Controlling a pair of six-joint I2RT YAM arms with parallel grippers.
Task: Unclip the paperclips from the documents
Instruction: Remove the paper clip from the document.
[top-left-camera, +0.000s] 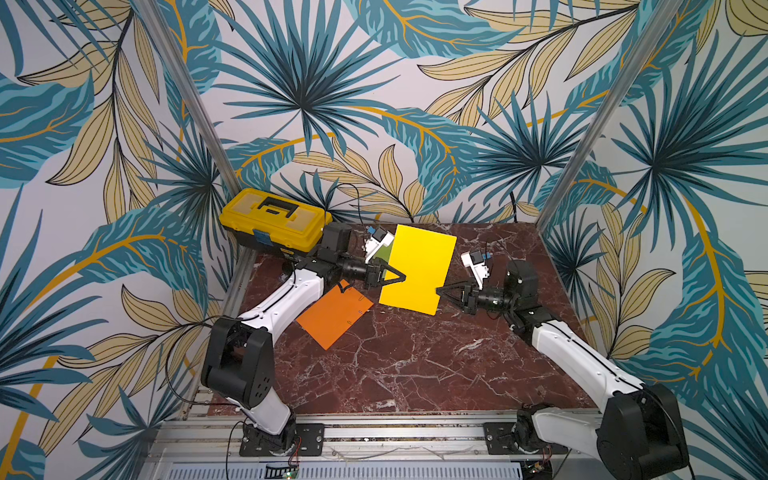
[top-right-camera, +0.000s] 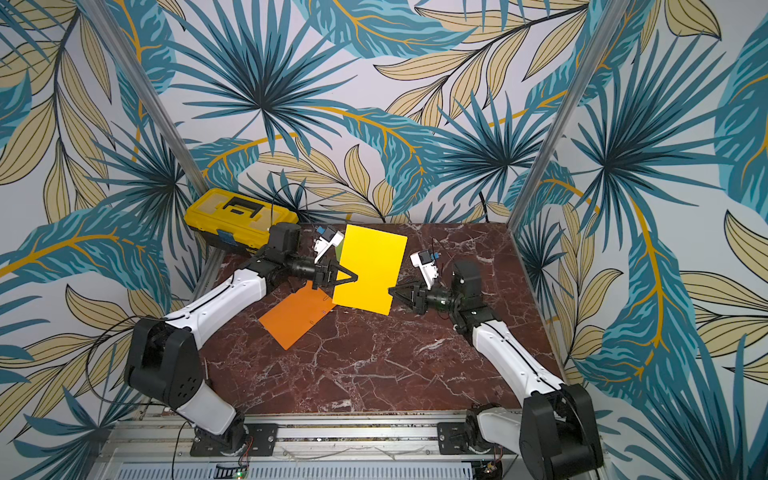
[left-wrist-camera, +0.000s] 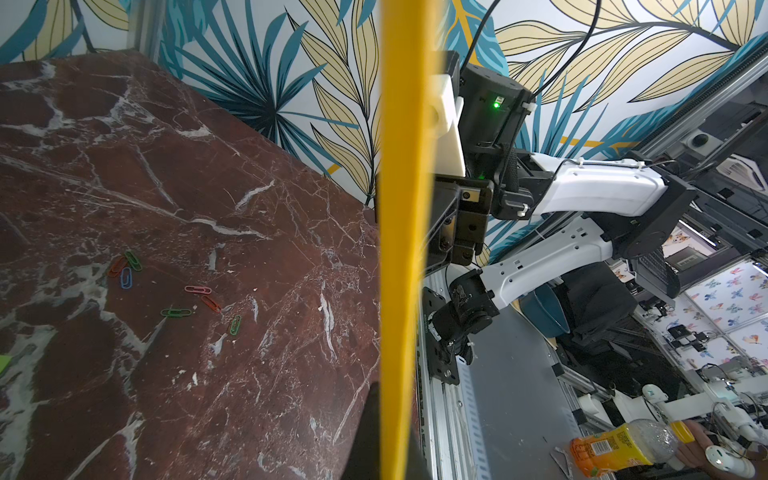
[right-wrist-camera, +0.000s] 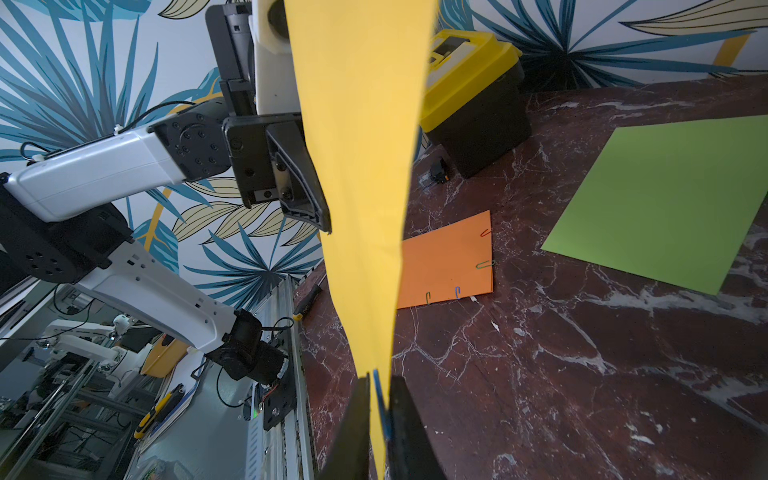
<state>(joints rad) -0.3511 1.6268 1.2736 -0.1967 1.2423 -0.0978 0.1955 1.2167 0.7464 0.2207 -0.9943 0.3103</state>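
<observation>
Currently the yellow document (top-left-camera: 417, 270) is held up above the desk (top-left-camera: 415, 365), the left end effector (top-left-camera: 403, 276) clamped tight on one edge and the right end effector (top-left-camera: 437, 290) pinched narrowly on a blue paperclip (right-wrist-camera: 379, 395) at the opposite edge; the orange document (top-left-camera: 334, 318) lies flat nearby.

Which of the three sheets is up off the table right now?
The golden yellow sheet, held up in the air between the left tool and the right tool. The orange sheet and the green sheet lie flat on the table.
</observation>
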